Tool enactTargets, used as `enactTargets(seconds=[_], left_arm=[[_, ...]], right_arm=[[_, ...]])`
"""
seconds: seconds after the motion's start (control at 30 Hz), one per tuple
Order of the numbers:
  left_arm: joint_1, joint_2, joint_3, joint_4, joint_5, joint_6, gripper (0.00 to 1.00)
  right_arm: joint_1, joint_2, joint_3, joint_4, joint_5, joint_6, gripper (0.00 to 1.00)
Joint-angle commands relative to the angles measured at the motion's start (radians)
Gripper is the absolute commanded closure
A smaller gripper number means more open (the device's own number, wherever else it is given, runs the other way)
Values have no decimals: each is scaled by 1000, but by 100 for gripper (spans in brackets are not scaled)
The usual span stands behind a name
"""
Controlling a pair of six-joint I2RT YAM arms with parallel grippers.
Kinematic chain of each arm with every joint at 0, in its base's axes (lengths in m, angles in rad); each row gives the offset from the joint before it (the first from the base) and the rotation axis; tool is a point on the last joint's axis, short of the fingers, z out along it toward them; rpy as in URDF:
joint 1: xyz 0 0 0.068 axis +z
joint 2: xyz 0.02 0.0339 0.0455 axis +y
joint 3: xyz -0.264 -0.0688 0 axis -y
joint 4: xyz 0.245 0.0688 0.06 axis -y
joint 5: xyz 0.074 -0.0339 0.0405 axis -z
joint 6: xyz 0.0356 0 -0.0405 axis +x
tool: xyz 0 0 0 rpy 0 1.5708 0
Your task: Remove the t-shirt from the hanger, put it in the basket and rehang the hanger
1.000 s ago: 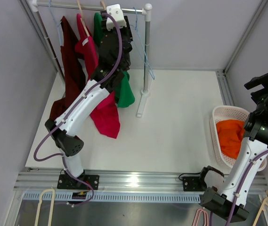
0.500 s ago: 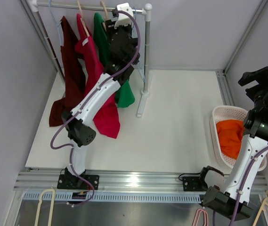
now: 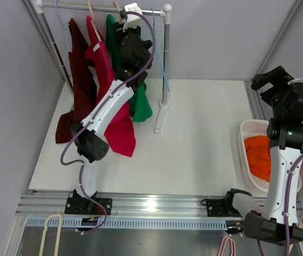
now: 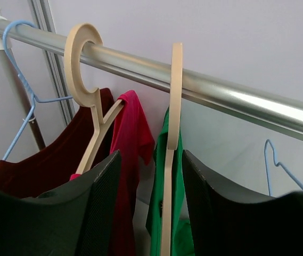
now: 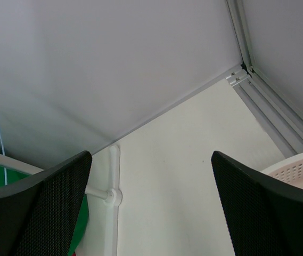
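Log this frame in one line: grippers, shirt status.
left gripper: open, straddling beige hanger at rail | green t-shirt: on beige hanger | right gripper: open, empty, raised near basket

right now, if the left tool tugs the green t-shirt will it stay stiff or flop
Probably floppy: the green t-shirt hangs in soft folds. Its beige hanger only hooks over the rail, so it may swing.

Hanger (image 4: 172,122) on rail (image 4: 236,98) — between jaws.
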Motion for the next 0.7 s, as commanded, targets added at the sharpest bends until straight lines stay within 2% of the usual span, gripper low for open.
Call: enactTargets(seconds=[0.0, 0.13, 0.3, 0.63, 0.67], left_arm=[[16, 31, 31, 47, 10, 16, 46], [36, 61, 36, 91, 18, 19, 48], [57, 94, 29, 208, 50, 37, 58], [99, 115, 34, 274, 111, 21, 72], [100, 115, 34, 277, 116, 21, 78]], right_arm=[[27, -14, 54, 16, 68, -17, 1], [44, -19, 70, 10, 83, -26, 0], [59, -20, 83, 4, 99, -39, 0], [75, -6, 91, 10, 112, -53, 0], [78, -5, 88, 10, 114, -53, 0]])
